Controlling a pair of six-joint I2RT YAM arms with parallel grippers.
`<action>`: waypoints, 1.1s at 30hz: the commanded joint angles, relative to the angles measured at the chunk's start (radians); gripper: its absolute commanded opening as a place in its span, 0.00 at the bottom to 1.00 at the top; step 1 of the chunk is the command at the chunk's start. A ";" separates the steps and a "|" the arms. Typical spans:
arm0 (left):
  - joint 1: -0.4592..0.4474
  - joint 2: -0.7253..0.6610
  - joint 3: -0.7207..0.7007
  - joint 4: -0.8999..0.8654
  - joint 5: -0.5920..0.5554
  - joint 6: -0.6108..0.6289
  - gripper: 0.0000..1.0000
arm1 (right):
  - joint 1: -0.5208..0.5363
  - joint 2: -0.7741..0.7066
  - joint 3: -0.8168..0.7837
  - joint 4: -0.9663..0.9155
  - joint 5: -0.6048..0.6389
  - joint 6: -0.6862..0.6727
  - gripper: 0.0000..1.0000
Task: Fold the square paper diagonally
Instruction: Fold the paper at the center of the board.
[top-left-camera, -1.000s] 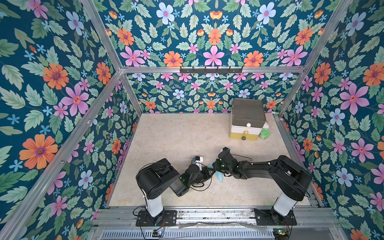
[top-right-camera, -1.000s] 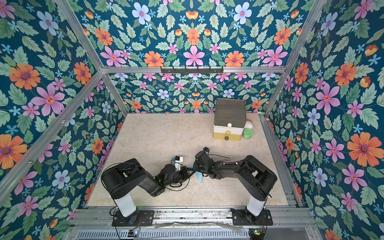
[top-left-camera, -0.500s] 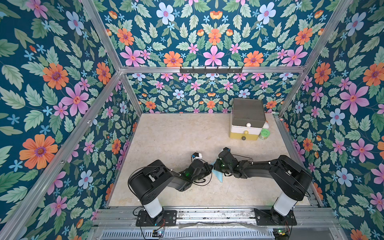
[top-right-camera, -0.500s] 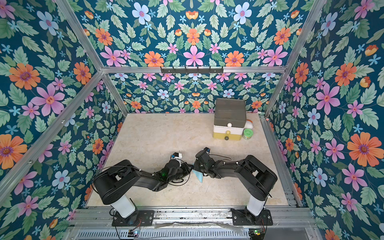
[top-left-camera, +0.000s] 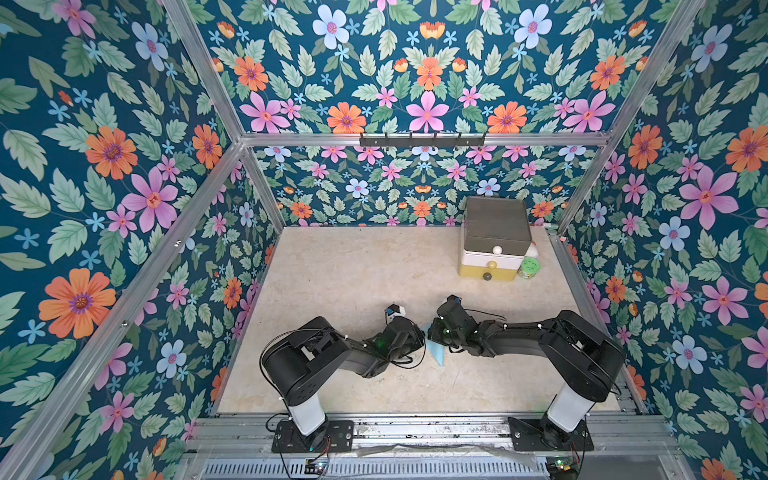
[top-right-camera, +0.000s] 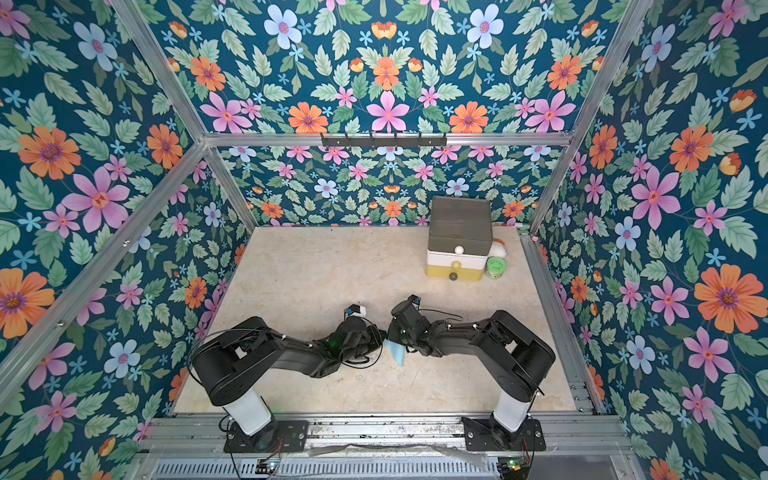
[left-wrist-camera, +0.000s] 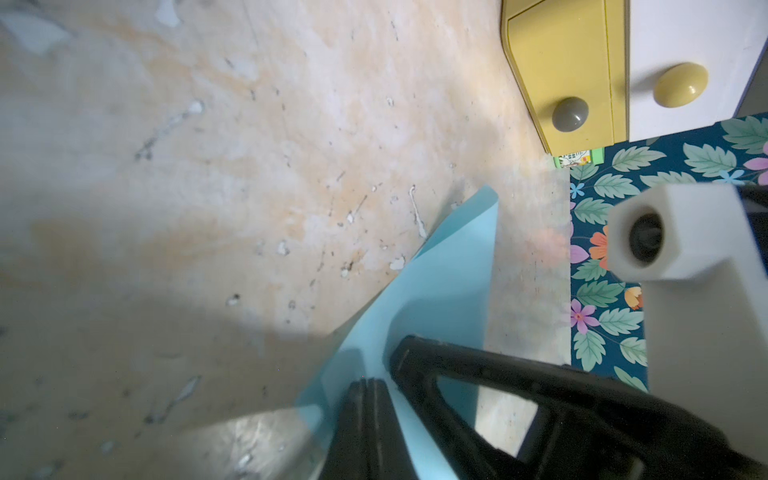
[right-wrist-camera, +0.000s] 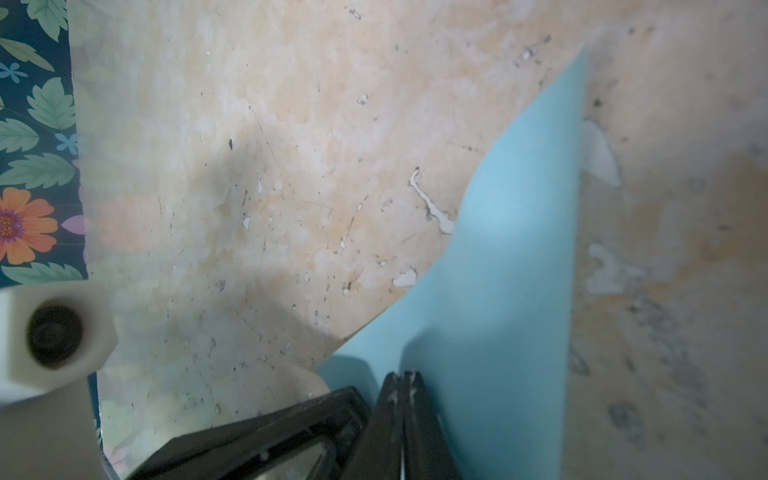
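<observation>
Both sets of fingers were clenched as I watched from my remote desk. The left gripper (left-wrist-camera: 366, 384) had its two black fingers pressed together with the square paper (left-wrist-camera: 449, 291) caught at their tips. The right gripper (right-wrist-camera: 401, 376), almost tip to tip with it, was closed on the same end of the sheet, as far as the wrist views let me judge. The light blue sheet sat between the two wrists, about midway across the table (top-left-camera: 332, 270) and toward its near edge. Its held end seemed to be raised off the surface and threw a shadow beneath. I judged the fold begun but far from finished. The paper was bowed, with one edge curving and the other running straight, and no flat, pressed crease showed anywhere. Corner had yet to be laid on corner and the diagonal rubbed down. I could not tell whether one layer or two lay under the fingers. In both top views the free end tapered to a sharp point aimed at the near edge, a touch to the right, so the long axis ran roughly near to far. Well apart, at the far right, stood a small drawer chest (top-left-camera: 494, 241) with a green tin (top-left-camera: 528, 268) just beside it.
</observation>
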 joint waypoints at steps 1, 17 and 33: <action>0.001 0.012 -0.009 -0.083 -0.014 0.016 0.00 | 0.002 0.012 -0.011 -0.195 -0.019 -0.009 0.10; 0.001 0.063 -0.069 0.012 0.021 0.011 0.00 | 0.027 -0.153 0.007 -0.219 0.035 -0.023 0.24; -0.008 0.057 -0.061 0.025 0.042 0.036 0.00 | 0.102 -0.129 -0.007 -0.122 0.024 0.021 0.12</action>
